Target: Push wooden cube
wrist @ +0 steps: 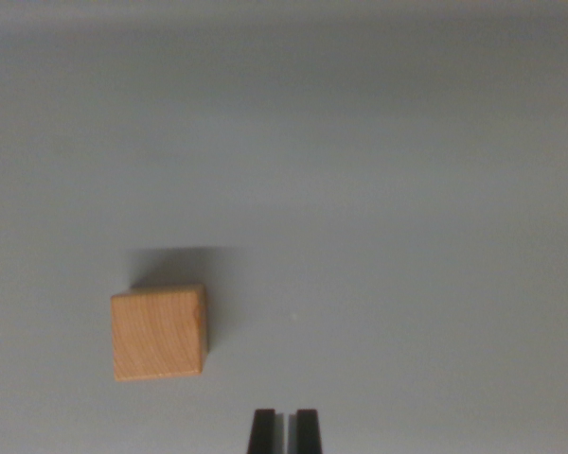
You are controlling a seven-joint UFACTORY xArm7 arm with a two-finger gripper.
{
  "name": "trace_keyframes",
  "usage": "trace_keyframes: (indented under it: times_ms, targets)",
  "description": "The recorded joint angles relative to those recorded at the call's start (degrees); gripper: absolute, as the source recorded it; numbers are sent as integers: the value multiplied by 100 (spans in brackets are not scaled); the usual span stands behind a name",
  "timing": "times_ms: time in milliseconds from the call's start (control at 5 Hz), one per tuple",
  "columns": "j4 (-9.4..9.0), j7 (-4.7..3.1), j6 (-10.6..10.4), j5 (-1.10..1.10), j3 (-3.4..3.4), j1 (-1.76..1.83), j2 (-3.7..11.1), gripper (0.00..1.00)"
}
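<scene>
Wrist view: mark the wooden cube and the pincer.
wooden cube [160, 334], wrist view, middle of its top face.
pincer [285, 431], wrist view, narrow gap midway between the two dark fingertips at the bottom edge.

The wooden cube [160, 333] is a light tan block with faint curved grain on its top face. It sits flat on the plain grey worktop [407, 189], turned only slightly askew, in the lower left of the wrist view, its shadow falling behind it.
</scene>
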Motion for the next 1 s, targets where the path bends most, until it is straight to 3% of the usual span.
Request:
trace_keyframes:
  times_ms: [200, 400, 600, 800, 1000]
  targets:
    - [-233, 83, -273, -23, 29, 41, 65, 0]
    - [-233, 83, -273, -23, 29, 41, 65, 0]
    - [-463, 166, -543, -47, 57, 82, 130, 0]
    - [-463, 166, -543, -47, 57, 82, 130, 0]
    - [-691, 247, -810, -70, 85, 122, 193, 0]
